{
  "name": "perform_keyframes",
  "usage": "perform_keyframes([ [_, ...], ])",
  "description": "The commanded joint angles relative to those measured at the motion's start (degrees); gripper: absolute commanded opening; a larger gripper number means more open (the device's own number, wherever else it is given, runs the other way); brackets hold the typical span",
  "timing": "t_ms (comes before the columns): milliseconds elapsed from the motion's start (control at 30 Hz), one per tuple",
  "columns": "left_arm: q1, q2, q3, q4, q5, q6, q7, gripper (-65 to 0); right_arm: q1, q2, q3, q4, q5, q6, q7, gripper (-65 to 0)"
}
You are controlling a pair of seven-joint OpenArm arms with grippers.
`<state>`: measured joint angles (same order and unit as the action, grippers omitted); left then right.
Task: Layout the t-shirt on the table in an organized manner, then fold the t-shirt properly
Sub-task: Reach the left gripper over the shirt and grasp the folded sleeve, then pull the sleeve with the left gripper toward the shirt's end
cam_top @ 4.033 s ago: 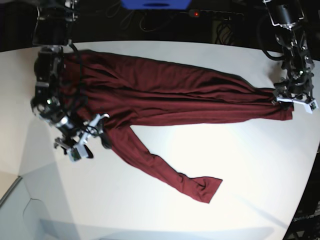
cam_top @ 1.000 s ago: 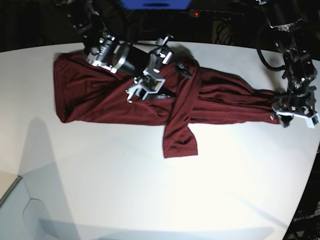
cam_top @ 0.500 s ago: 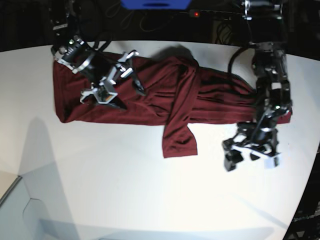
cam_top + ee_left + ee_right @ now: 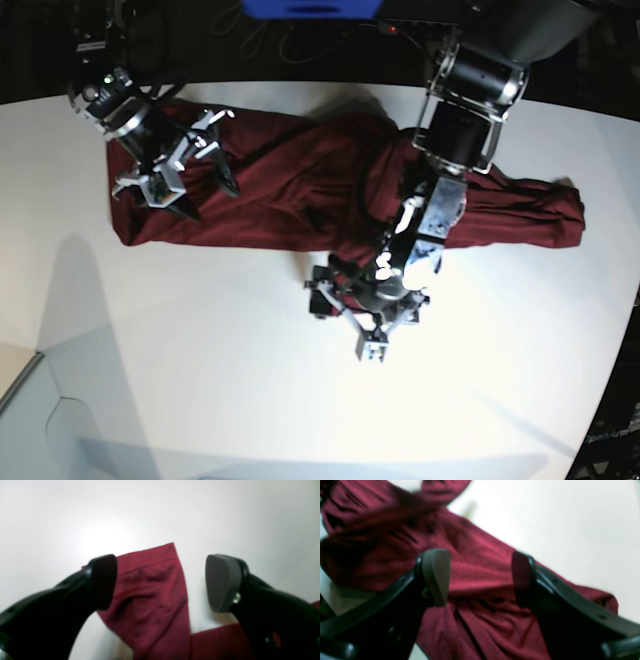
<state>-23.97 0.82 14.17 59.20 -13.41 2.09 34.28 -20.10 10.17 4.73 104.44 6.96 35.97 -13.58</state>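
The dark maroon t-shirt (image 4: 270, 190) lies bunched in a long band across the far half of the white table (image 4: 200, 360). One sleeve is folded over its middle, and the cuff (image 4: 150, 590) points at the near edge. My left gripper (image 4: 342, 322) hangs open over that cuff. In the left wrist view the left gripper (image 4: 161, 580) has the cuff flat on the table below its spread fingers (image 4: 222, 582). My right gripper (image 4: 205, 195) is open above the shirt's left end. In the right wrist view the right gripper (image 4: 480, 577) holds nothing, with wrinkled t-shirt (image 4: 482, 562) beneath it.
A blue object (image 4: 310, 8) and a black power strip with a red light (image 4: 392, 27) sit behind the table's far edge. The table's curved edge (image 4: 615, 350) runs down the right side. A pale grey panel (image 4: 30, 410) lies at the front left corner.
My left arm has let go of the shirt's right end and swung across to the folded sleeve's cuff, jaws open. The right gripper has drawn back toward the shirt's left end.
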Motion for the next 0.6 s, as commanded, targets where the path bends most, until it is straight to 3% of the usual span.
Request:
perform_keyframes([
  [0,-2.1,0.1,-0.1,-0.9,0.8,0.1,-1.3,-11.9,-0.6,0.3,0.3,1.1,0.9,0.0,1.5,-25.9],
  [200,-2.1,0.4,0.2,-7.7,1.8,0.1,-8.3,-12.0,-0.9,0.3,0.3,0.9,0.9,0.0,1.4,-25.9],
  [467,-2.1,-0.2,5.0,-13.6,1.8,0.1,-9.6,-13.1,-0.9,0.3,0.3,0.7,0.9,0.0,1.3,-25.9],
  [500,-2.1,-0.8,6.0,-13.7,1.8,0.1,-9.6,-15.5,-0.9,0.3,0.3,0.7,0.9,0.0,1.3,-25.9],
  [567,-2.1,-1.3,7.5,-13.7,1.8,0.1,-9.7,-28.7,-0.9,0.3,0.3,0.7,0.9,0.0,1.3,-25.9],
])
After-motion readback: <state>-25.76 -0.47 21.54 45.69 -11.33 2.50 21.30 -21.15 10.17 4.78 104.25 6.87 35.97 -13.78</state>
